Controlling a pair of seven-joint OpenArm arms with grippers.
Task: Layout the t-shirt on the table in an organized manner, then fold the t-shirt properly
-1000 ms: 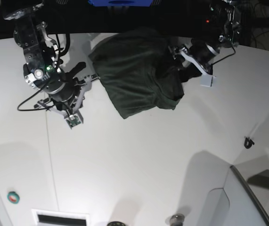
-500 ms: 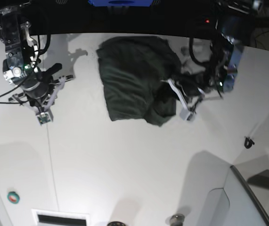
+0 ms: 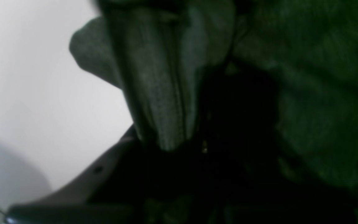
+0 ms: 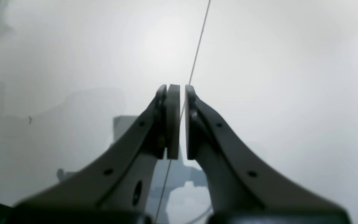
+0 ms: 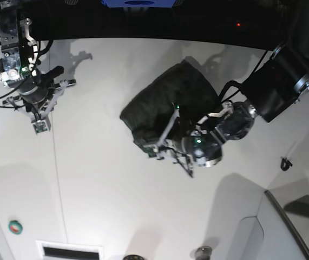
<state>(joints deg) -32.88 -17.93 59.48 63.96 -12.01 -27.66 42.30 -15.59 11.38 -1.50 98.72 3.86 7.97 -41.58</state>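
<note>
The dark green t-shirt (image 5: pixel 170 100) lies bunched in a rumpled heap on the white table (image 5: pixel 143 206), right of centre. My left gripper (image 5: pixel 159 142) reaches in from the right and is shut on the heap's front edge. In the left wrist view a ridge of the t-shirt (image 3: pixel 160 93) runs down between the jaws, and one grey finger (image 3: pixel 73 189) shows at lower left. My right gripper (image 5: pixel 39 127) hangs over bare table at the far left, well away from the cloth. Its shut fingers (image 4: pixel 179 90) hold nothing.
A thin seam line (image 5: pixel 57 179) runs front to back under the right gripper. A green round button (image 5: pixel 15 227) and a slotted vent (image 5: pixel 70 251) sit at the front left. A small black clip (image 5: pixel 286 163) and a raised grey panel (image 5: pixel 284 227) are at the right.
My left gripper has closed on the t-shirt and swung forward and left, bunching the cloth and dragging it toward the table's middle. The right arm has drawn back to the far left.
</note>
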